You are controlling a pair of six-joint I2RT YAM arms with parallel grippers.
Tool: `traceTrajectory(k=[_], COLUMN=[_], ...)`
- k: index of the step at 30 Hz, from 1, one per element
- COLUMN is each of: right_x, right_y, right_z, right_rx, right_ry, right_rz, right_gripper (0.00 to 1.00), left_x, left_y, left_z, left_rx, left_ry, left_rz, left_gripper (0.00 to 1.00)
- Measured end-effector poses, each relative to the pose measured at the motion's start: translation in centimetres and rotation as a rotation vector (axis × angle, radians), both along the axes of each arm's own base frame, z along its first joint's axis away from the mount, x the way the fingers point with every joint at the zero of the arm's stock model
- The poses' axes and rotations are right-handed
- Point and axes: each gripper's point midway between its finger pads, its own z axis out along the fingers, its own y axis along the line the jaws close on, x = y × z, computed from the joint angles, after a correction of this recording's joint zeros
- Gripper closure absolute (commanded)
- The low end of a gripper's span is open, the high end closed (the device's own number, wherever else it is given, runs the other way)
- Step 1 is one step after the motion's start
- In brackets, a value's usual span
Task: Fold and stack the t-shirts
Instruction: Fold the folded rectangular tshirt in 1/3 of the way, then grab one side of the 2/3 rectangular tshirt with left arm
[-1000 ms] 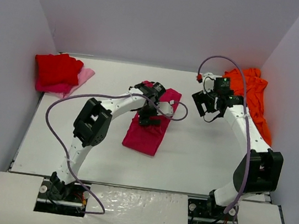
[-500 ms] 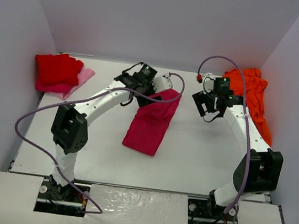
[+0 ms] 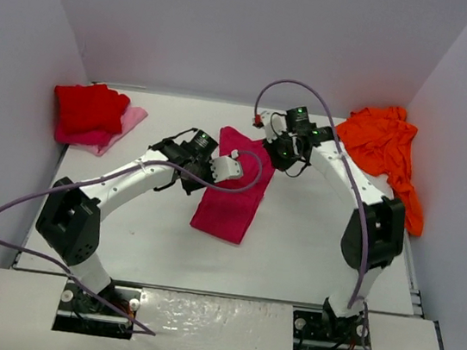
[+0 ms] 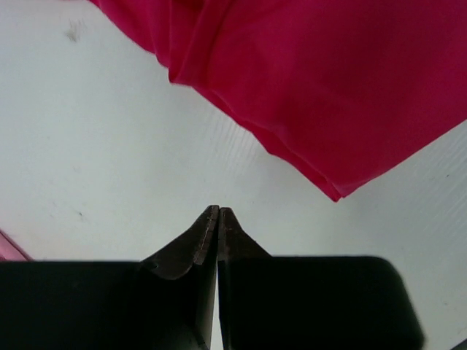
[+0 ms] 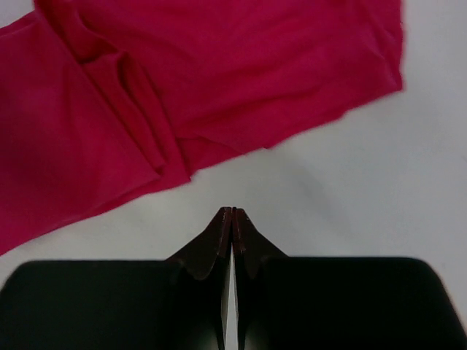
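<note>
The magenta-pink t-shirt [image 3: 232,199] lies folded into a long strip in the middle of the bench [image 3: 320,239]. Its long axis runs from the far end, slightly right, to the near end, slightly left. The left gripper [image 4: 218,213] is closed on nothing, over bare bench just beside the strip's left edge. The right gripper [image 5: 231,213], also closed and empty, is just off its far right edge. A red t-shirt [image 3: 89,107] rests on a pale pink cloth [image 3: 132,119], possibly another shirt, in the far left corner. The orange t-shirt [image 3: 387,144] lies crumpled at far right.
</note>
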Motion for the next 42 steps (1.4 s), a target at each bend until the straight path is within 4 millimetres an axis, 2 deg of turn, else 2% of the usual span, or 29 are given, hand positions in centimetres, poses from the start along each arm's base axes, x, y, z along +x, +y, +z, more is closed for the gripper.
traceTrajectory(k=[2,4,8,11,14,19,23,25,26,27,29,30,31,32,33,36,38,42], right_x=[-0.3,-1.7,-4.5,-5.9,-6.6,-6.6,-6.2,-5.6,-5.2,-4.8,-4.2,-3.9,-3.7,-3.5,-3.3,-2.5,-1.9,-0.1], right_y=[2.5,4.3,6.4,7.0,6.6,6.5,6.3,6.1,6.1,6.0,5.9,5.8,5.6,5.3,5.0,4.2,3.1,-1.4], right_z=[-2.2,-4.9,-9.1,-11.3,-13.2,-13.6,-13.4,-13.1,-12.9,-12.6,-12.0,-11.5,-10.9,-10.1,-9.1,-5.5,-3.0,0.5], right_rx=[-0.001,-0.016,-0.045,-0.049,-0.071,-0.077,-0.101,-0.115,-0.122,-0.127,-0.137,-0.144,-0.152,-0.156,-0.158,-0.148,-0.136,-0.104], right_ry=[0.06,0.14,0.287,0.372,0.431,0.442,0.425,0.404,0.39,0.376,0.345,0.327,0.311,0.291,0.267,0.178,0.121,0.051], right_rz=[0.065,0.12,0.203,0.239,0.241,0.241,0.235,0.229,0.224,0.219,0.213,0.208,0.2,0.192,0.186,0.16,0.126,0.008], right_gripper=[1.0,1.0,1.0,1.0,1.0,1.0,0.99,0.93,0.86,0.79,0.55,0.53,0.5,0.47,0.44,0.42,0.31,0.33], left_x=[-0.3,-0.2,-0.3,-0.5,-0.4,-0.5,-0.5,-0.8,-1.1,-1.4,-2.4,-3.1,-3.7,-4.3,-5.0,-7.1,-8.4,-10.4], left_y=[1.1,1.6,2.0,1.9,1.9,1.9,1.8,1.6,1.4,1.3,0.9,0.6,0.2,-0.2,-0.6,-1.4,-1.7,-2.1], left_z=[-0.4,-0.2,0.7,1.4,1.5,1.0,1.0,0.9,0.9,0.9,1.1,1.3,1.4,1.6,1.8,1.9,1.7,0.5], left_rx=[0.004,-0.003,-0.023,-0.04,-0.05,-0.049,-0.056,-0.061,-0.061,-0.056,-0.043,-0.03,-0.02,-0.012,-0.006,0.016,0.043,0.115], left_ry=[0.014,0.008,-0.012,-0.026,-0.034,-0.029,-0.025,-0.014,-0.006,0.004,0.026,0.038,0.045,0.054,0.064,0.101,0.12,0.121], left_rz=[0.029,0.051,0.069,0.073,0.077,0.082,0.08,0.067,0.055,0.038,-0.005,-0.037,-0.07,-0.101,-0.132,-0.214,-0.255,-0.331], left_gripper=[1.0,1.0,1.0,1.0,1.0,1.0,1.0,1.0,0.96,0.86,0.73,0.69,0.56,0.38,0.34,0.29,0.29,0.29])
